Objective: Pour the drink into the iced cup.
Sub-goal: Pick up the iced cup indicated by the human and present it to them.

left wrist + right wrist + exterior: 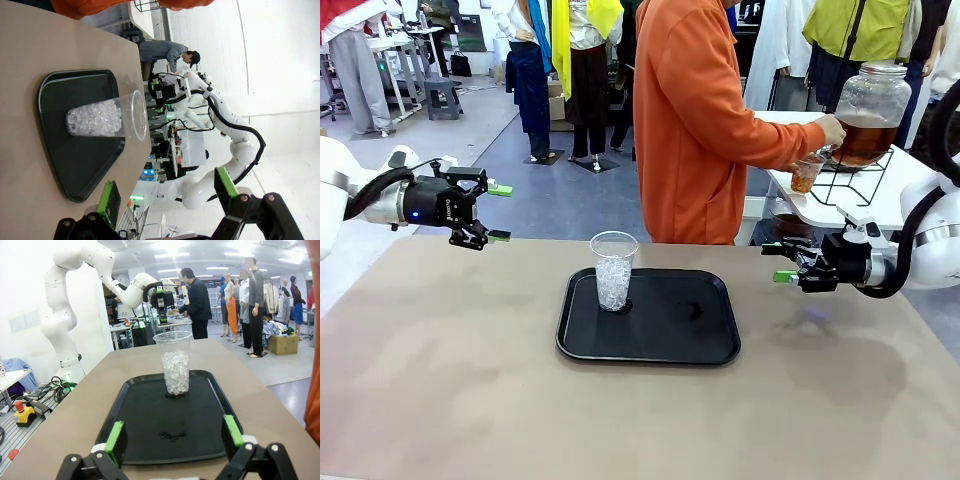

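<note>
Your left hand (499, 213) and right hand (778, 263) both gape wide, empty. The drink (807, 178) sits in the person's small cup (808, 165) by the jar (867, 110) — the iced cup (614, 270) stands on the tray (710, 340). Likely thin, slippery plastic — grip mid-wall, gently.

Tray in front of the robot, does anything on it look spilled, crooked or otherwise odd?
One small thing: a dark, glossy smudge lies on the tray, right of the iced cup in the front view, apart from it. It could be a few drops or a scuff; I cannot tell. The cup stands upright, ice inside.
</note>
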Robot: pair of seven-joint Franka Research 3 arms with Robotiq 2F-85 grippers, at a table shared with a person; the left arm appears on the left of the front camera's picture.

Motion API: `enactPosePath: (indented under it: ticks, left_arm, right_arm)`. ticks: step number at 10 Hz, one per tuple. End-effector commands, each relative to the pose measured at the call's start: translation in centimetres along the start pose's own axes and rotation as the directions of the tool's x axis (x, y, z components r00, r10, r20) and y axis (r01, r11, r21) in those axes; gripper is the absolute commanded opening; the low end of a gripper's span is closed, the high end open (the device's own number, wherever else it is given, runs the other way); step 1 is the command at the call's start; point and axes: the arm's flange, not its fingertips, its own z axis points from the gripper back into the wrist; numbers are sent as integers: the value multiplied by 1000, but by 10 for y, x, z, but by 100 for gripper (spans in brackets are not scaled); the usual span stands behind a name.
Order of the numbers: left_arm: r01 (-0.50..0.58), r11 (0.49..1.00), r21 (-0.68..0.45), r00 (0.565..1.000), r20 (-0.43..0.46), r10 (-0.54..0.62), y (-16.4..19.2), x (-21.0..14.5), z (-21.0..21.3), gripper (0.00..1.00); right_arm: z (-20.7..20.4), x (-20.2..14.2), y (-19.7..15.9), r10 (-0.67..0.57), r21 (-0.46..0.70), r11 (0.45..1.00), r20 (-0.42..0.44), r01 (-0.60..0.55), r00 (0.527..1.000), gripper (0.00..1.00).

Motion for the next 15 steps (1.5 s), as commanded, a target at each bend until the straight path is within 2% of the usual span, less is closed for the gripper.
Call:
enactPosePath:
  ticks: [1, 15]
  left_arm:
    - [-7, 1000, 6, 1000, -2, 7, -2, -1, 1, 100]
    - [-7, 1000, 6, 1000, -2, 7, -2, -1, 1, 100]
  right_arm:
    - [-1, 3, -1, 6, -1, 1000, 5, -6, 1000, 100]
    - [-1, 3, -1, 6, -1, 1000, 5, -6, 1000, 100]
